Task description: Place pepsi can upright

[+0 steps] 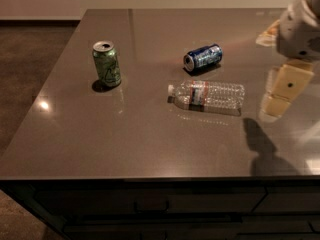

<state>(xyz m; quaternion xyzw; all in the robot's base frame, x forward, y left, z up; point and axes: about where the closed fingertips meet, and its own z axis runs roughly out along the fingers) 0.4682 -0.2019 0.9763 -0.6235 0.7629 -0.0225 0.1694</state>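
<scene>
The cream, blocky two-finger gripper hangs over the right part of the table, below the pale bulk of the arm at the frame's right edge. It holds nothing, and whether it is apart or together cannot be told from this angle. Its dark shadow falls on the surface just in front of it.

Nearest to its left, apart from it, a clear ribbed plastic bottle with a red and white label lies on its side, cap pointing left. Just behind the bottle, not touching it, the small dark blue metal pepsi can also lies on its side, silver top facing left. Well apart to the left, a green metal can stands upright. All rest on the glossy grey-brown rectangular table.
</scene>
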